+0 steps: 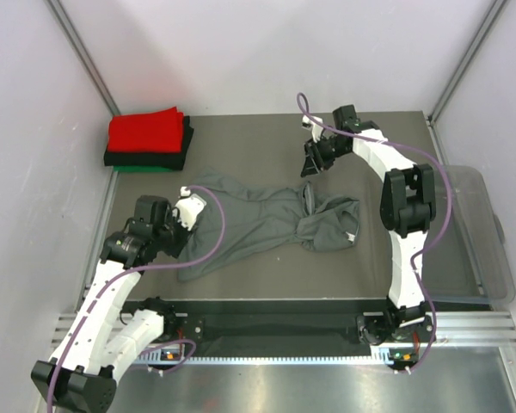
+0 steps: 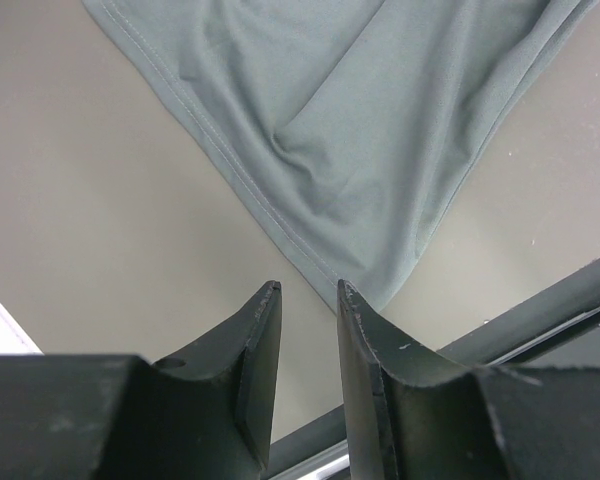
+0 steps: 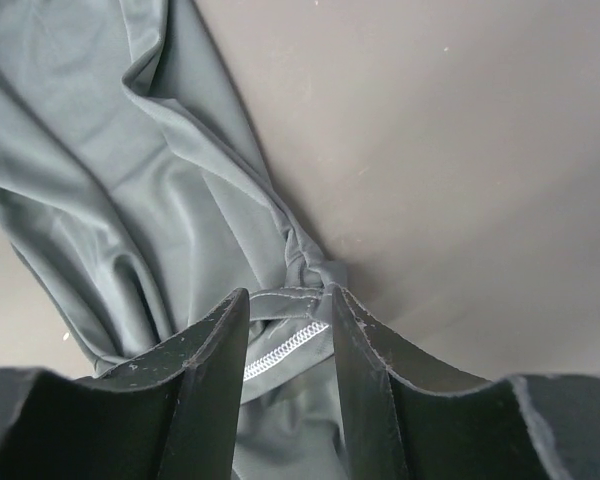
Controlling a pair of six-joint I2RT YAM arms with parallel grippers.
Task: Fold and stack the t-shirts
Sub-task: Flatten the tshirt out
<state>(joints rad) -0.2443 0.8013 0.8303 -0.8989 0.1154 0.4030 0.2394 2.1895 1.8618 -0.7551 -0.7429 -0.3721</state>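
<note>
A dark grey t-shirt [image 1: 267,219] lies crumpled across the middle of the table. My left gripper [image 1: 187,198] hovers at its left end. In the left wrist view the left gripper [image 2: 308,288] is open and empty, with a hemmed corner of the shirt [image 2: 340,150] just past its fingertips. My right gripper [image 1: 310,170] is just behind the shirt's bunched right part. Seen from the right wrist, the right gripper [image 3: 288,292] has its jaws apart astride a stitched hem [image 3: 280,340], and a twisted knot of cloth [image 3: 325,272] lies beyond the right fingertip. A folded red t-shirt [image 1: 146,131] lies on black [image 1: 146,158] and green [image 1: 142,169] ones at the back left.
A clear plastic bin [image 1: 486,241] stands off the table's right edge, next to the right arm. A dark rail [image 1: 275,323] runs along the near edge between the arm bases. White walls close in the left, back and right sides.
</note>
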